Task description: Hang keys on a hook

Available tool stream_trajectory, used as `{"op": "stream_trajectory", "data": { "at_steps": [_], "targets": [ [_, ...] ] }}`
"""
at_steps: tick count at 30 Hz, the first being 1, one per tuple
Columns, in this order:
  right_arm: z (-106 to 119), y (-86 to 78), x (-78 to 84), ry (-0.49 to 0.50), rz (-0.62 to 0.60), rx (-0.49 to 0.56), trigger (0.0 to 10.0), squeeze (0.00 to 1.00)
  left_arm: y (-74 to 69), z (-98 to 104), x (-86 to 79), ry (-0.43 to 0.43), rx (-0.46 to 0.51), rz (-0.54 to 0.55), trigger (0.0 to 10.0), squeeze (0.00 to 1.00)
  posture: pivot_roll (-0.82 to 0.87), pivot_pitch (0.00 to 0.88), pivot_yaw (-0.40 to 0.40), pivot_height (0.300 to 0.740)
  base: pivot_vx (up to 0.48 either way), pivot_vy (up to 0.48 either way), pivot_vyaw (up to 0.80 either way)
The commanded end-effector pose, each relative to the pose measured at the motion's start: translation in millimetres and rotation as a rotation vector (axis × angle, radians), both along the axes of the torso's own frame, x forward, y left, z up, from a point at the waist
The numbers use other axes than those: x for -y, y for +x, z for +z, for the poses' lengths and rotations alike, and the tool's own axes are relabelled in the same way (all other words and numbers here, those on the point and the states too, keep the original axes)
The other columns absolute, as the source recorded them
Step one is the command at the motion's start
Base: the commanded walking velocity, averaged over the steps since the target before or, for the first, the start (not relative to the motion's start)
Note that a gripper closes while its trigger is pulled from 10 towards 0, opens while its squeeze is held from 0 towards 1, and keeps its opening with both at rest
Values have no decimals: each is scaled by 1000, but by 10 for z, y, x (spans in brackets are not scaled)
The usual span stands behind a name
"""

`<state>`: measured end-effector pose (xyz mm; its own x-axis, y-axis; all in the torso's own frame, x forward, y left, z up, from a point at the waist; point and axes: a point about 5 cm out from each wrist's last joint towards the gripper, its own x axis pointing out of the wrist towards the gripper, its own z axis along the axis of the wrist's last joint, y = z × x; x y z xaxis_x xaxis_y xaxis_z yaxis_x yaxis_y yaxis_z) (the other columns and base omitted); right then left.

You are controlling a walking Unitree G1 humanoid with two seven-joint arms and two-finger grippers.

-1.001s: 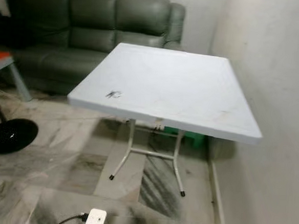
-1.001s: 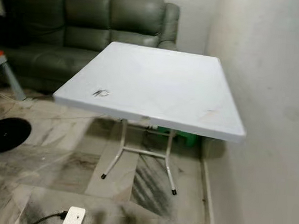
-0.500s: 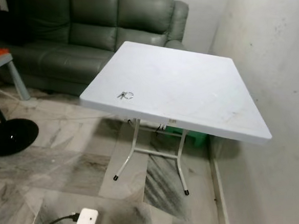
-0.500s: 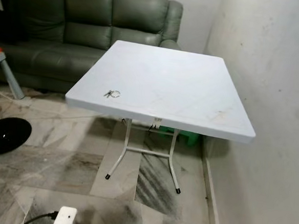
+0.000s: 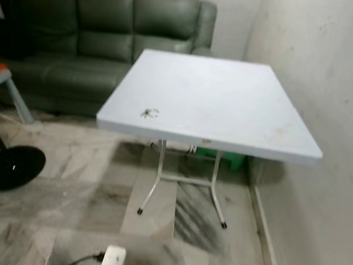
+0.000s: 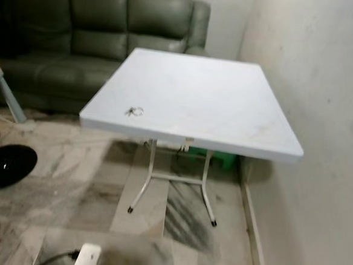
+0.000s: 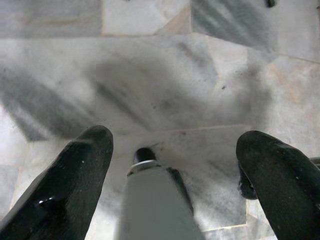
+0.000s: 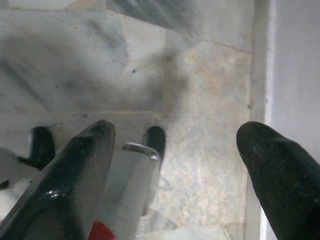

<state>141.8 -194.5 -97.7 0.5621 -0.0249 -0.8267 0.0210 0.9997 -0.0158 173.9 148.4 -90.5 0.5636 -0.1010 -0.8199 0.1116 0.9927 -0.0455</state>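
A black round base sits on the marble floor at nine o'clock, before a dark green leather sofa. The small metal keys on a ring lie near the front-left corner of the white square folding table. Left gripper and right gripper both point at the floor, fingers spread wide.
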Motion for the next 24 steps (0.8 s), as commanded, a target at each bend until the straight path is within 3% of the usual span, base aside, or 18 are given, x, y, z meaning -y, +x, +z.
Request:
{"op": "stream_trajectory", "data": {
  "at_steps": [1,24],
  "targets": [
    [5,12,-13,4,2,9,10000,0,24,11,-21,5,6,3,10000,0,31,0,-40,740,0,428,0],
    [-2,-8,-13,1,6,5,10000,0,94,47,20,-7,37,-2,10000,0,33,0,-43,740,0,434,0]
  ]
}}
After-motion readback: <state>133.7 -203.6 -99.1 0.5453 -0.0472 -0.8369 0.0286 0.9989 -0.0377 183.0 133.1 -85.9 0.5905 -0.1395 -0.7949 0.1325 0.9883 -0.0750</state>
